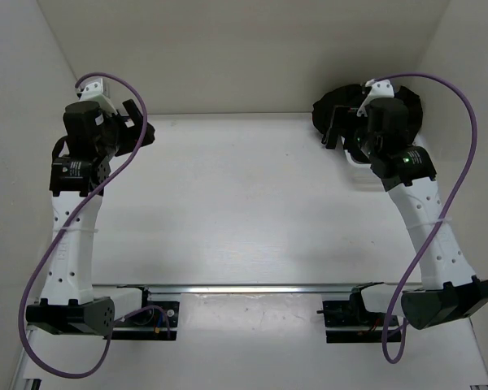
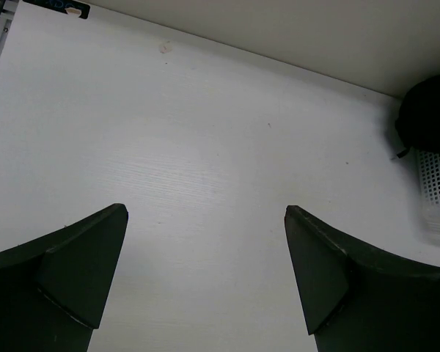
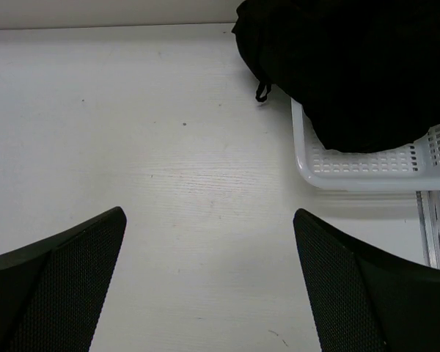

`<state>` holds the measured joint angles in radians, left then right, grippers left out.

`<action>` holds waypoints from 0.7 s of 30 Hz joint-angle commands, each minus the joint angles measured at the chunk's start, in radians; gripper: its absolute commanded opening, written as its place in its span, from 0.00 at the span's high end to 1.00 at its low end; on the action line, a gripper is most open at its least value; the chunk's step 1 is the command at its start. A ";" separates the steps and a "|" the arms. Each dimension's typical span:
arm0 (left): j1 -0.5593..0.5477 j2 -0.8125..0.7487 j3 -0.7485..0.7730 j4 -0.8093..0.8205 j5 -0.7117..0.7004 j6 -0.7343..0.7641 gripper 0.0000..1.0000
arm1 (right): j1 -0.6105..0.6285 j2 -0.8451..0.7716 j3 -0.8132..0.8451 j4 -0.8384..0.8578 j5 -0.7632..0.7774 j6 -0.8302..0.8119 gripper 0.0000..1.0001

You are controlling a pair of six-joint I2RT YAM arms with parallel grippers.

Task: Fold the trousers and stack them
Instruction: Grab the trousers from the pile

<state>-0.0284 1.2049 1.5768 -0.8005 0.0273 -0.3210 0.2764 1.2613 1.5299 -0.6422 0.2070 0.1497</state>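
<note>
Just beyond the wide-open, empty right tool (image 3: 209,213), trousers (image 3: 352,66) atop the basket (image 3: 352,172); left tool (image 2: 205,209) likewise agape, empty.

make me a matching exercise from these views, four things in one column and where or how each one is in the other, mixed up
Column one
1 trousers
2 basket
3 left gripper
4 right gripper

Column two
a white mesh, at the far right of the table
b open above the table, far left side
c black heap piled in the basket, spilling over its rim
d open, near the basket

Pairs: 1-c, 2-a, 3-b, 4-d
</note>
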 commanded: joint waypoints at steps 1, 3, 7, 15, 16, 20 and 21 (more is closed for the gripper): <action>-0.002 0.002 0.011 0.007 0.017 -0.010 0.00 | 0.004 -0.011 0.001 0.015 0.024 -0.009 0.00; -0.002 0.002 0.011 0.007 0.017 -0.010 0.00 | 0.004 -0.011 -0.011 0.015 0.034 -0.009 0.00; -0.002 0.002 0.011 0.007 0.026 -0.010 0.00 | 0.004 -0.020 -0.011 0.015 0.107 -0.009 0.00; -0.002 0.002 -0.009 0.007 0.014 -0.010 0.00 | -0.063 0.024 0.003 -0.004 0.147 0.014 0.00; -0.002 0.002 -0.009 0.007 0.014 -0.010 0.00 | -0.078 0.039 0.013 -0.004 0.147 0.014 0.00; -0.002 0.015 -0.009 0.007 0.045 -0.021 0.00 | -0.189 0.127 0.076 -0.025 0.114 0.033 0.00; -0.002 0.027 0.000 0.007 0.078 -0.021 0.00 | -0.206 0.147 0.090 -0.025 0.097 0.033 0.00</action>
<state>-0.0284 1.2194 1.5768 -0.8001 0.0463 -0.3347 0.1257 1.3582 1.5536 -0.6590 0.3183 0.1703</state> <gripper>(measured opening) 0.997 0.998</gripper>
